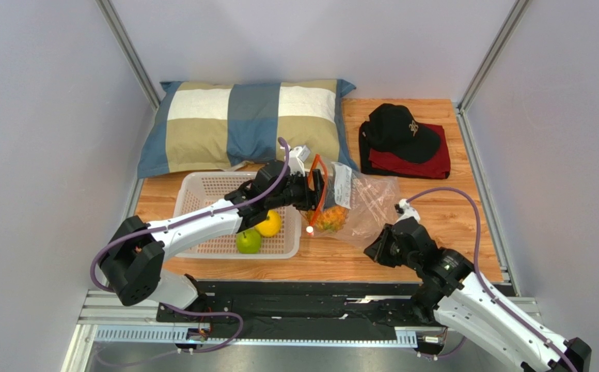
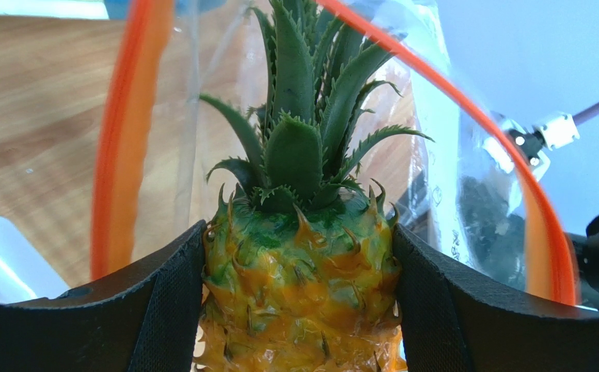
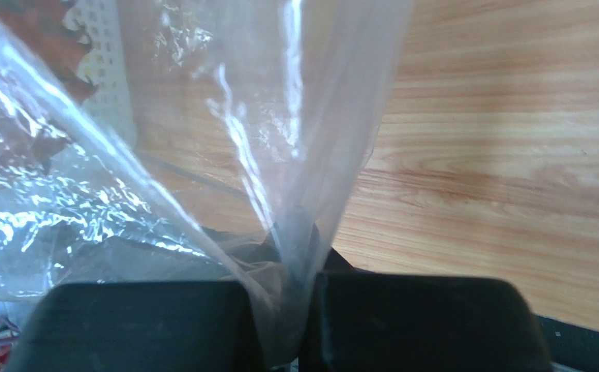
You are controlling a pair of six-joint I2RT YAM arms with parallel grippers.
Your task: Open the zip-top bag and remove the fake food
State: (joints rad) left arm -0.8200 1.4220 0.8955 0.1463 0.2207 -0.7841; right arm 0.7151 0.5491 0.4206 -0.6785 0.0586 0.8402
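pinching a fold of clear film, the right hand [image 3: 287,310] sits nearest, its pads pressed tight together on the zip-top bag [image 1: 365,203] at the end away from its mouth. the bag hangs between the hands above the wooden desk [image 1: 450,225] just right of the white basket [image 1: 202,190]. its white label [image 1: 342,184] carries print too small to read. the left hand [image 2: 299,310] reaches in through the orange zip strip [image 2: 124,155], which gapes in a wide loop. its pads press both flanks of the pineapple [image 2: 299,256], orange with green leaves, inside the bag. the basket holds a yellow citrus [image 1: 268,224] and a green apple [image 1: 248,241]. farther back lie a checked pillow [image 1: 248,124] and a black cap [image 1: 399,132] on folded red cloth [image 1: 434,164].
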